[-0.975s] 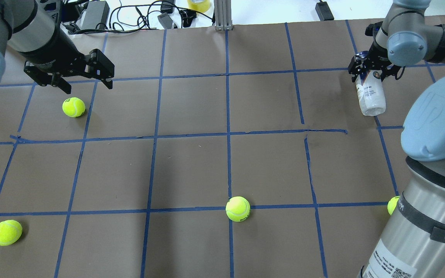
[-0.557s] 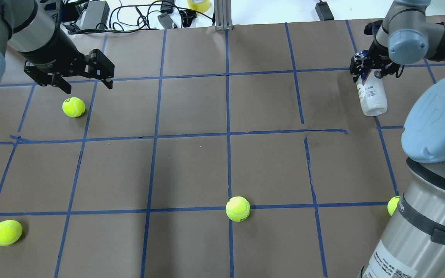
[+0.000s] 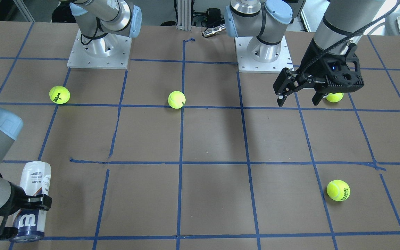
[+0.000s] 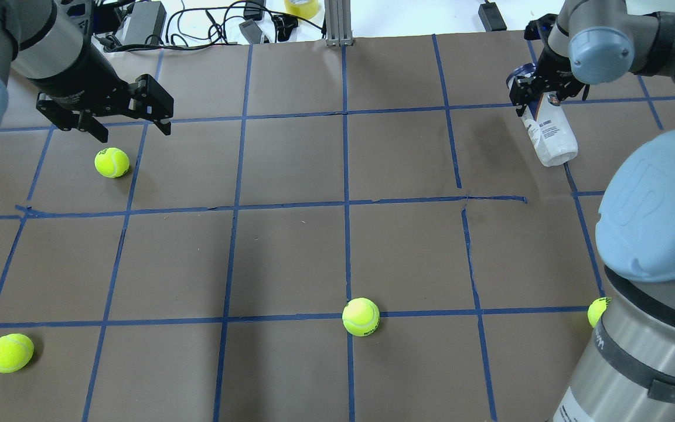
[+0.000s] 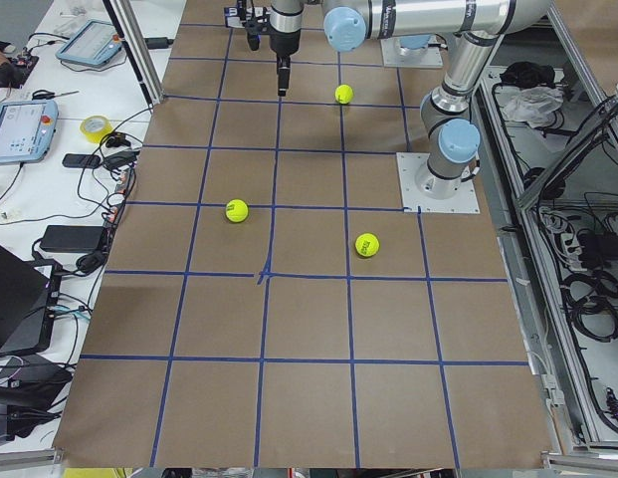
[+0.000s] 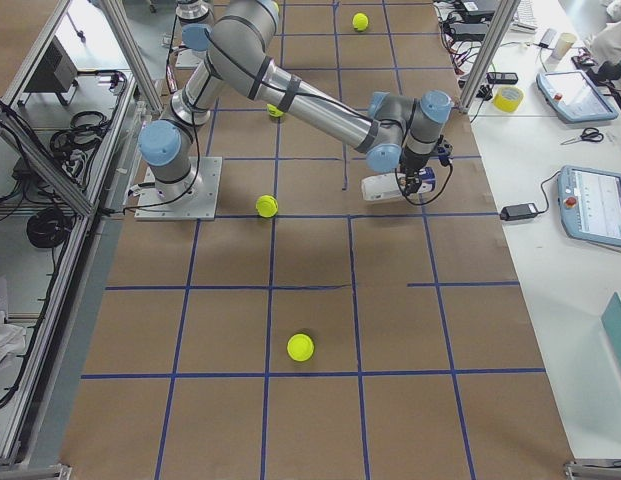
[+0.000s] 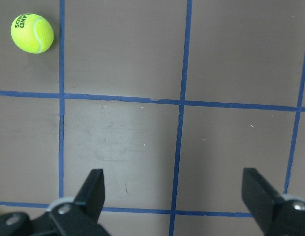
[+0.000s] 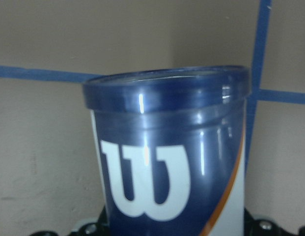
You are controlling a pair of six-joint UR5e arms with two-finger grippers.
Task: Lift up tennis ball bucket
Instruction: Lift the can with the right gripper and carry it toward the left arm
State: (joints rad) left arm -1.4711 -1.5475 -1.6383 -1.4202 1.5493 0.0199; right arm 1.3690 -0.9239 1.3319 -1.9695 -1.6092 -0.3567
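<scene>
– Brown paper, squared off with blue tape point(image 4: 344, 176), covers the table point(image 4: 290, 258). How does the tennis ball bucket point(image 4: 549, 138) look?

– It is a slim clear-plastic tube with a white label of small print. A navy band carries a white "W" and an orange stripe, and the rim point(image 8: 167, 83) is navy.

– Where is it, and what has hold of it?

– It is at the table's far right corner, seen from the robot's side. The right gripper point(image 4: 539, 97) is clamped across the navy band, one finger on each side. The tube slants, rim end pointing away from the robot and pale end jutting back toward it. Whether that pale end touches the paper cannot be told.

– And the other arm?

– The left gripper point(image 4: 135, 132) hangs over the opposite side of the table, well apart from the tube. Its jaws are spread wide with nothing between them.

– The count?

– There is one bucket and two grippers. Four tennis balls point(image 4: 361, 316) lie scattered on the paper.
</scene>
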